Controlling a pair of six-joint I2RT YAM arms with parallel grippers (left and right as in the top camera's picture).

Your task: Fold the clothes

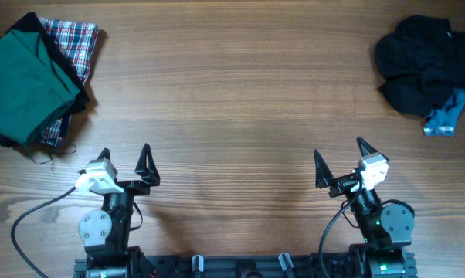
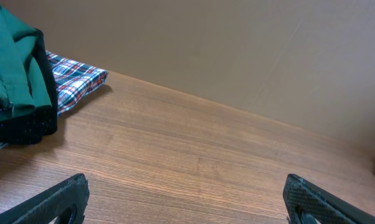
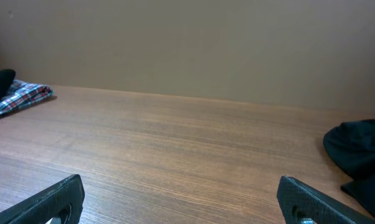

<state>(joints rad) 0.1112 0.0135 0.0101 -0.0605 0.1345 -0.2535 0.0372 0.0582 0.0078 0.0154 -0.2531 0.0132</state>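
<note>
The clothes lie in a crumpled heap at the table's far right: a black garment (image 1: 424, 66) with a small blue one (image 1: 445, 116) at its near edge. The right wrist view catches the black heap (image 3: 359, 149) at its right edge. My left gripper (image 1: 124, 150) hovers near the front left, open, with bare wood between its fingers (image 2: 63, 199). My right gripper (image 1: 338, 147) stands at the front right, also open and holding nothing, well short of the heap. Both point toward the far side of the table.
A folded stack sits at the far left corner: green cloth (image 1: 24, 85) on top of a plaid piece (image 1: 74, 42), with dark fabric between. The left wrist view shows this stack (image 2: 13, 68) at its left. A plain wall rises behind the table's far edge (image 3: 187, 96).
</note>
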